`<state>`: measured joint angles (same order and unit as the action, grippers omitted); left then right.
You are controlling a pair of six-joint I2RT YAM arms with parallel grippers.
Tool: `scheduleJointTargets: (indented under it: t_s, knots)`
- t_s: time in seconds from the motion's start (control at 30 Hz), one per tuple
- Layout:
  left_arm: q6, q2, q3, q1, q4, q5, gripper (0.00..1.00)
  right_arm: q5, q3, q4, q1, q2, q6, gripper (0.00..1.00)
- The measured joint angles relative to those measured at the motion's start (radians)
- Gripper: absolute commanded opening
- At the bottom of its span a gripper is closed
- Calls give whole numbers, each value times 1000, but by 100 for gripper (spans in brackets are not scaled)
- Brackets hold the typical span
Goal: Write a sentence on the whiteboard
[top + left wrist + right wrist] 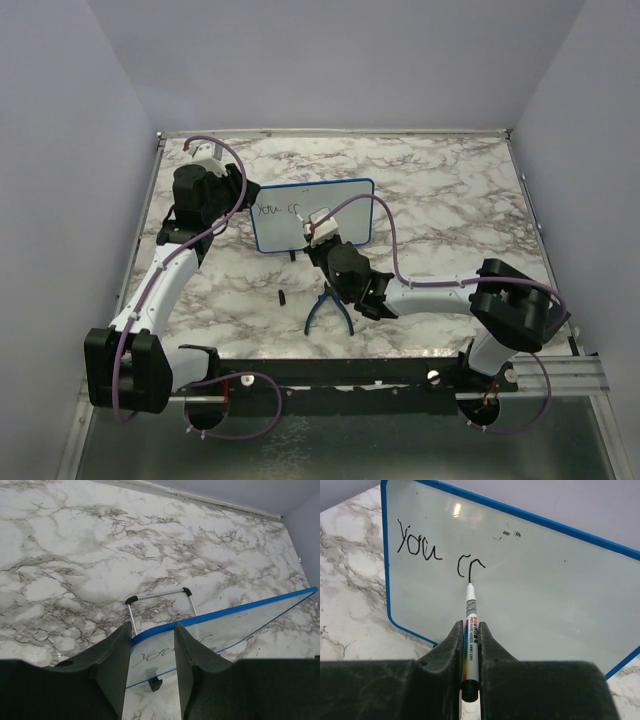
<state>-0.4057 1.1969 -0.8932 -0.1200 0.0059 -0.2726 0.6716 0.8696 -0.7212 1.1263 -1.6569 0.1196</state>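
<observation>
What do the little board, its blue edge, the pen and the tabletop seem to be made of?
The whiteboard looks like a smooth glossy coated sheet: a lamp glints on it. Its frame looks like blue plastic. The marker has a white, likely plastic barrel with a printed label. The table shows flat marble veining, perhaps printed laminate rather than stone; I can't tell.

A marble-patterned table (450,190) sits boxed in by plain lilac walls (330,60); below its near edge, perhaps grey floor (350,450).
</observation>
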Motion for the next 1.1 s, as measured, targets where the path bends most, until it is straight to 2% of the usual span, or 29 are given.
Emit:
scheduleJointTargets:
  t_s: [1.1]
  knots:
    - [0, 0, 0, 0, 0, 0, 40, 23, -3, -69, 0, 10, 82, 1]
